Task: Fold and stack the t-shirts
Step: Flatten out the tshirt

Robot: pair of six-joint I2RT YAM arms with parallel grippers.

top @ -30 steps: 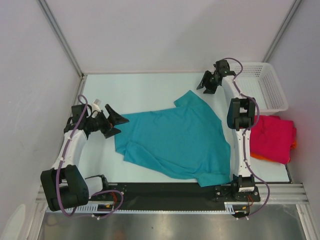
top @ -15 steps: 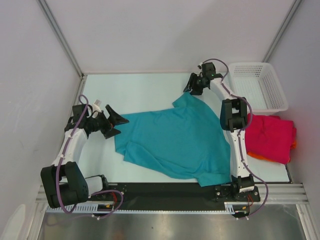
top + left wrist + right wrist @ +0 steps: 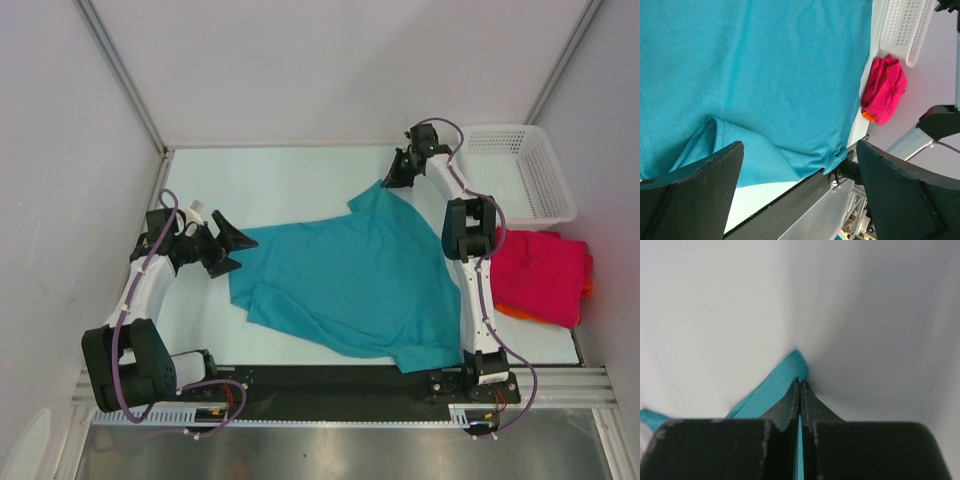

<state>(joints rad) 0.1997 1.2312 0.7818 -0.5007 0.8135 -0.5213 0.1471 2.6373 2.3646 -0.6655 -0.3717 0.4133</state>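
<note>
A teal t-shirt (image 3: 350,275) lies spread and rumpled across the middle of the table. My right gripper (image 3: 395,179) is at its far corner, shut on a pinch of teal cloth (image 3: 771,390) that shows between the closed fingers (image 3: 790,405). My left gripper (image 3: 238,252) stands open just off the shirt's left edge, holding nothing, with the teal shirt (image 3: 765,75) spread ahead of it. A crimson-pink t-shirt (image 3: 545,275) lies bunched at the right, over an orange one (image 3: 588,290) that shows only as an edge.
A white mesh basket (image 3: 520,170) stands at the back right, behind the pink shirt. The right arm reaches along the teal shirt's right side. A black rail (image 3: 330,385) runs along the table's near edge, and the shirt's hem hangs onto it.
My right gripper came from near the basket to the teal shirt's far corner and closed on the cloth there. The left arm has stayed where it was.
</note>
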